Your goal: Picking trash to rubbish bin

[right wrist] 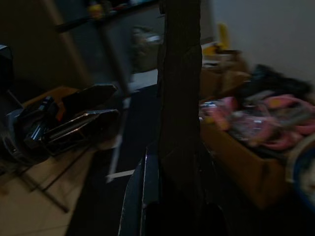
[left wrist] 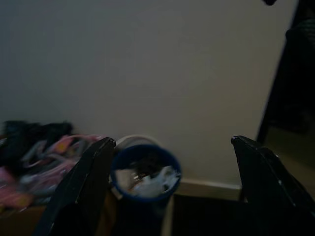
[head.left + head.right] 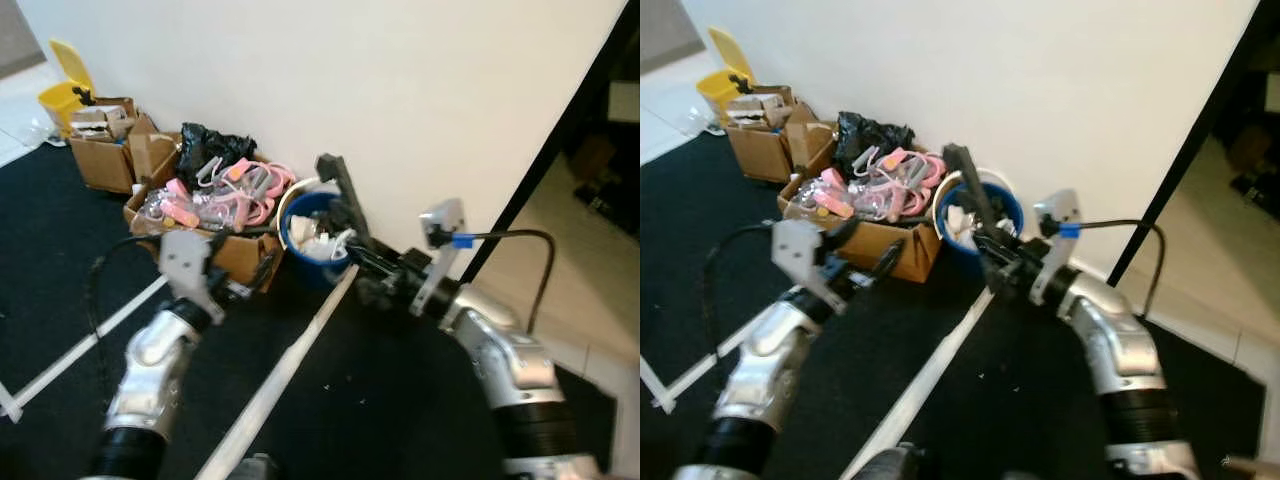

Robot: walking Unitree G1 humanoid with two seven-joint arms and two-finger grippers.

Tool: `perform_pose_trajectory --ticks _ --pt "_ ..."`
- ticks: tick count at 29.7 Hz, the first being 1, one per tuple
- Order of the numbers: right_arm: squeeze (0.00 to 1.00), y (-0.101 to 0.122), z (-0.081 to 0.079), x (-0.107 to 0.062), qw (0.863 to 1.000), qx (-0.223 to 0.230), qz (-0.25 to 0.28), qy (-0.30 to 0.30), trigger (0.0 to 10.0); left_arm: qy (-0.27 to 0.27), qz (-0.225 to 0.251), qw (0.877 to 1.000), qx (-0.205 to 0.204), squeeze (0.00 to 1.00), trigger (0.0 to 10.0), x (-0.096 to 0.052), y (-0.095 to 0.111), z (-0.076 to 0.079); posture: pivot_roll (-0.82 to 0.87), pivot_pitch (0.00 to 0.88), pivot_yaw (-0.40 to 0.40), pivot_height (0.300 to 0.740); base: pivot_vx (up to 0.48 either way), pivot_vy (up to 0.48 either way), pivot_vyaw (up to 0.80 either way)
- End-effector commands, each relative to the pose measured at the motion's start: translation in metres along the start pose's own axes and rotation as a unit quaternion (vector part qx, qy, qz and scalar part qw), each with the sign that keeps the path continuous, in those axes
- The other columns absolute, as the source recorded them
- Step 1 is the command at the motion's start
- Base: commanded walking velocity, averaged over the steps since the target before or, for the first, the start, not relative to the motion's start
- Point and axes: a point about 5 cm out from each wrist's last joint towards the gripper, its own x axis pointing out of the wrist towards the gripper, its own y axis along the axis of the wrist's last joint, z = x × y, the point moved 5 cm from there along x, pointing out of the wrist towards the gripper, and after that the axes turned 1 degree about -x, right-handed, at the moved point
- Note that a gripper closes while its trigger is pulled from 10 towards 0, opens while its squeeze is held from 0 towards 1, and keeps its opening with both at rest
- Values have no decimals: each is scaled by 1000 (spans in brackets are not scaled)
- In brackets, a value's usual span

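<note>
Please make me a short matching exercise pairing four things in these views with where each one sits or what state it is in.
Things:
1. blue bin
2. left gripper
3. right gripper
4. cardboard box of pink items

Places or states:
a. jaws wide apart, nothing between them
b. shut on a long dark strip
c. against the wall, white trash inside
d. on the robot's left of the bin

Pairs: 1-c, 2-a, 3-b, 4-d

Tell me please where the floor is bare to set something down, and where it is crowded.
Bare: the black mat left of the white tape line, and right of it before the right gripper. Crowded: along the wall, cardboard boxes against the blue bin.
</note>
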Motion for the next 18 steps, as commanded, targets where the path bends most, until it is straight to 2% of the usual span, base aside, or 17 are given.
perform_pose_trajectory --ticks 1,18 --pt "0 -3 3 -4 1000 2 -4 -7 10000 5 -11 1000 2 0 10000 -2 -6 -1 19 0 4 740 0 0 775" --pt "0 -5 5 -4 1000 -1 -5 -12 10000 23 -8 1000 8 0 10000 -1 -4 -6 19 0 0 740 0 0 775"
